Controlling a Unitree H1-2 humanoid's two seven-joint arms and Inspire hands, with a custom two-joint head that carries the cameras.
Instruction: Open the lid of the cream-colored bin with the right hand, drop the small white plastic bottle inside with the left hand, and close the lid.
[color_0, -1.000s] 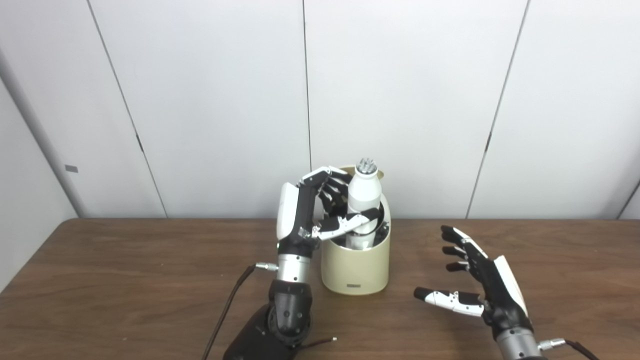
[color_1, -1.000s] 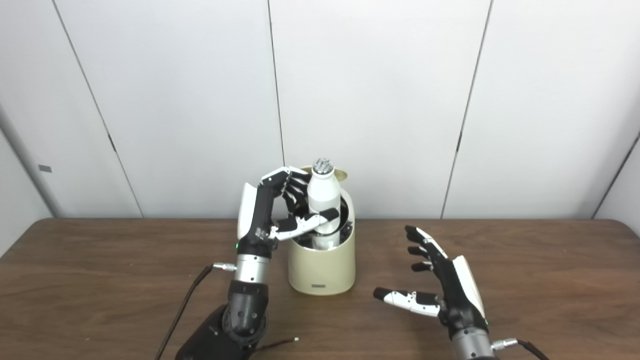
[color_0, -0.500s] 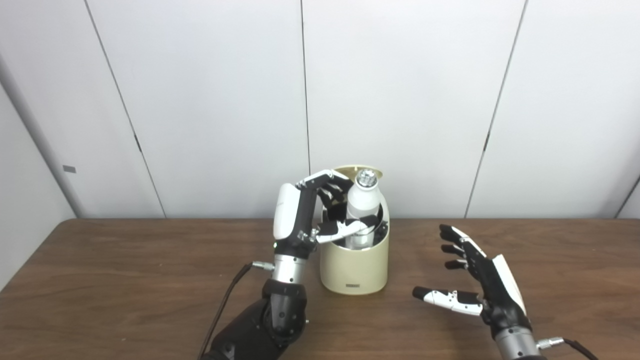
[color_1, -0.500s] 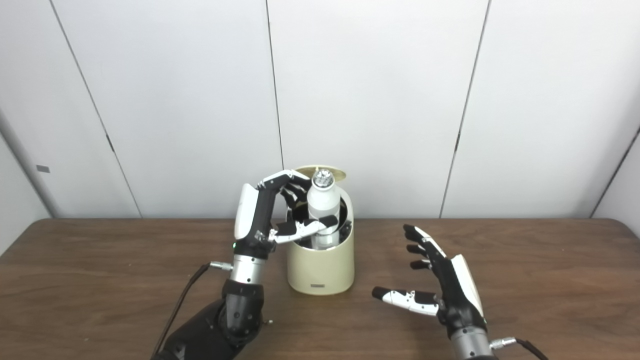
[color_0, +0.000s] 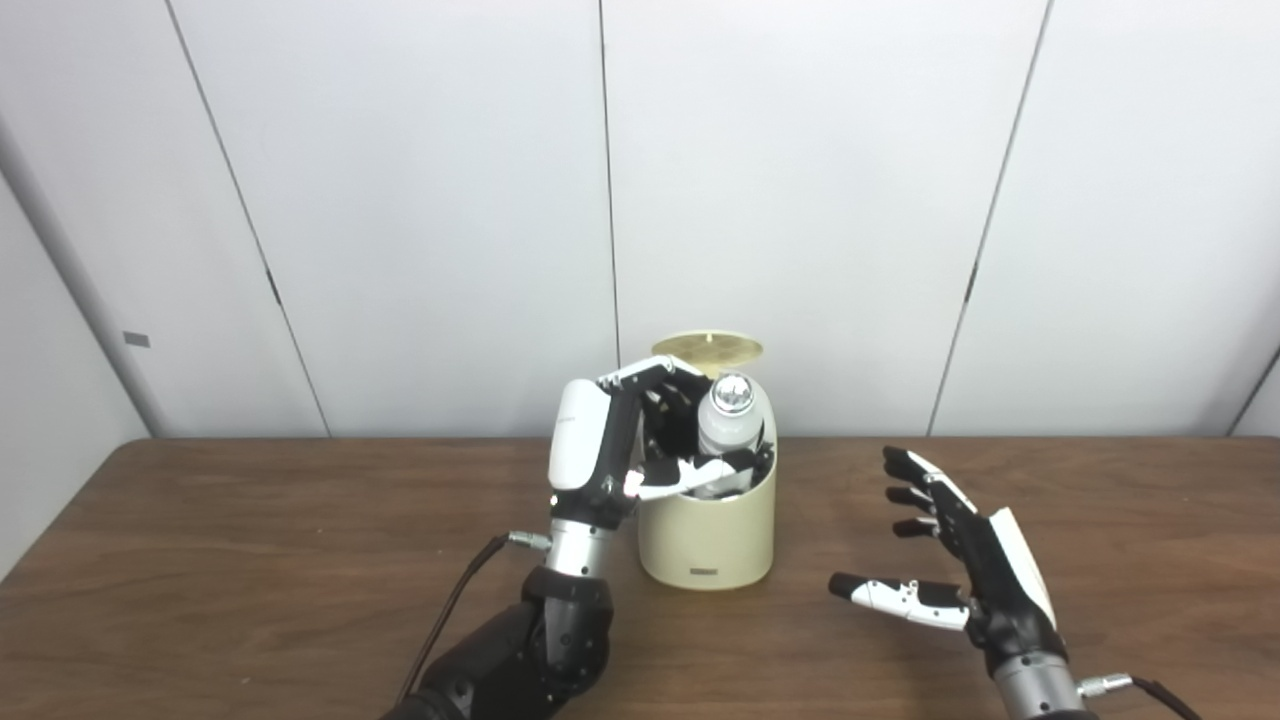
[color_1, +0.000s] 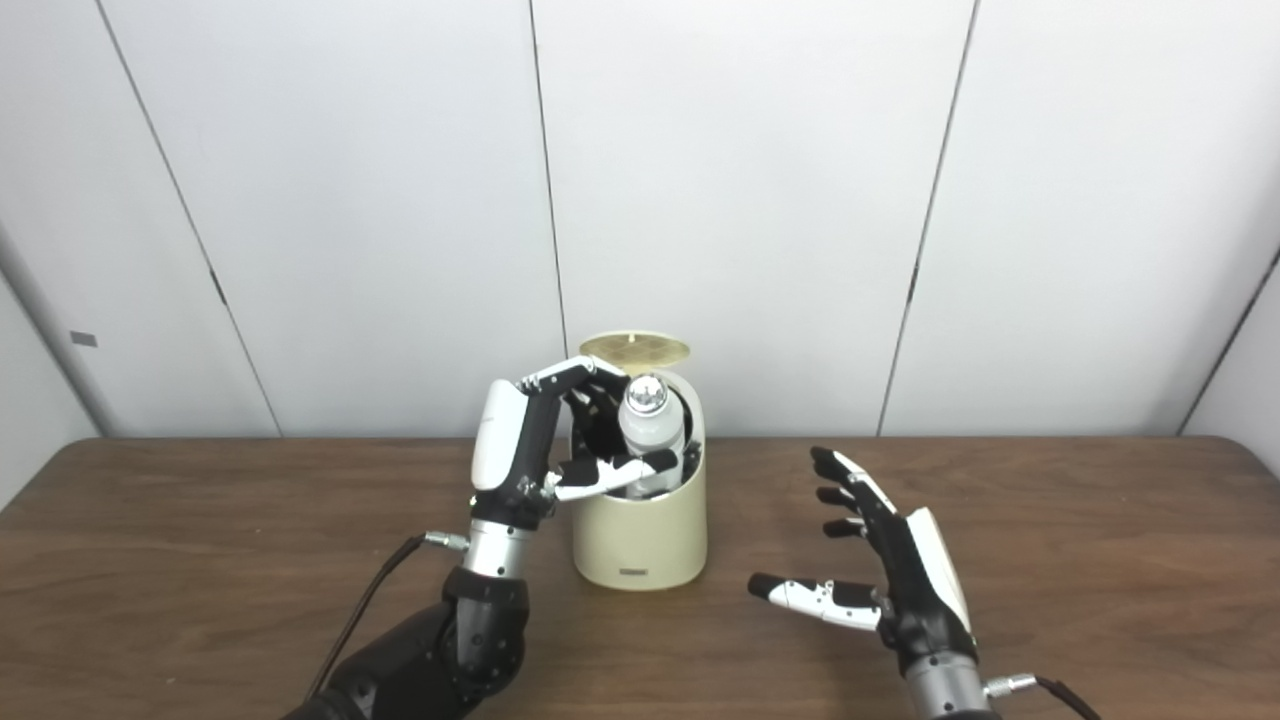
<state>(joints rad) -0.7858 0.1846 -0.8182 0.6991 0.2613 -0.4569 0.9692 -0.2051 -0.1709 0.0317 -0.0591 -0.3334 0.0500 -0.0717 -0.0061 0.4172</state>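
Wood table (color_0: 250, 560), white panel wall behind. Cream bin (color_0: 708, 535) at centre, lid (color_0: 707, 348) flipped up at rear. Left hand (color_0: 610, 450) grips white bottle (color_0: 727, 425), upright, lower part inside bin mouth. Right hand (color_0: 960, 570) empty, fingers spread, hovering right of bin, apart.

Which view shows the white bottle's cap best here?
Both views alike: the white bottle in the left hand shows its cap clear of the raised lid. In the left eye view the cap sits just below the lid's lower edge above the cream-colored bin.
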